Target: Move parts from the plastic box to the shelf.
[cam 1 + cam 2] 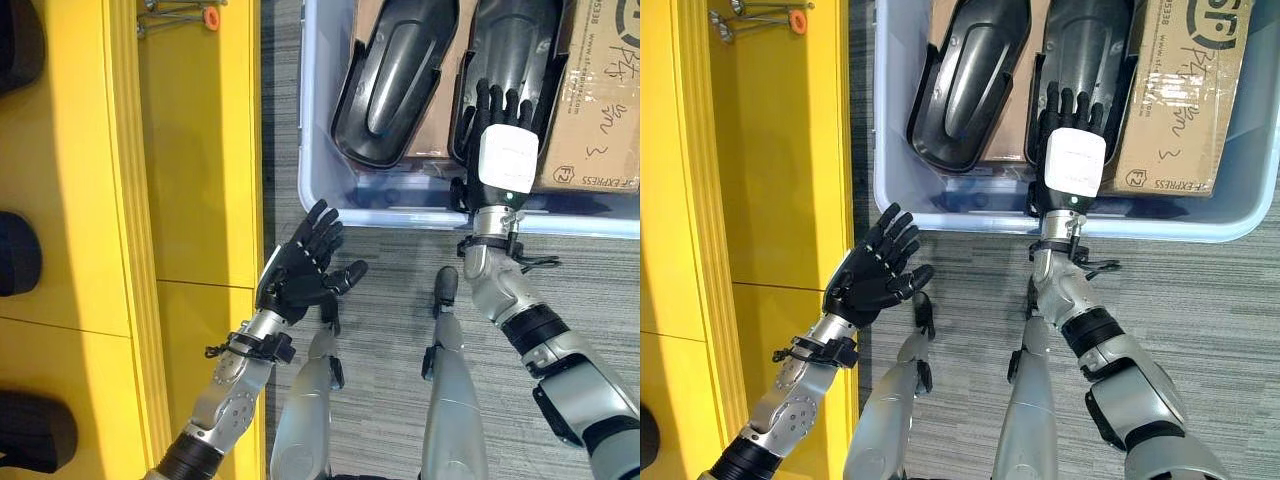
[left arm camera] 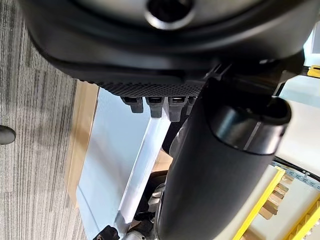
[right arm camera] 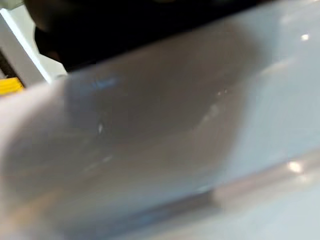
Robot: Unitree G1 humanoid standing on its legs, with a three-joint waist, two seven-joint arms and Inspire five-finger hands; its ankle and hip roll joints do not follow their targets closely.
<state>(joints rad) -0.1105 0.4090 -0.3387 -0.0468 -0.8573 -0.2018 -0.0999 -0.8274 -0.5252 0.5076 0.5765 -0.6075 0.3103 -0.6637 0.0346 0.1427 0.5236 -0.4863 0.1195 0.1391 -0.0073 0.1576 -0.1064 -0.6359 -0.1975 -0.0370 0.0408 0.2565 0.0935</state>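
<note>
Two black parts (image 1: 395, 85) lie in the plastic box (image 1: 322, 195); my right hand (image 1: 505, 135) reaches the right one, fingers straight, grasp pending; left hand (image 1: 305, 270) open.

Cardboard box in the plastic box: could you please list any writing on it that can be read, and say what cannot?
Cardboard box, black marker handwriting: an unreadable scrawl, then what looks like "3".
Large print at its far end: cut off by the view's edge, not readable.
Small print along its near edge: partly readable, "EXPRESS".
</note>
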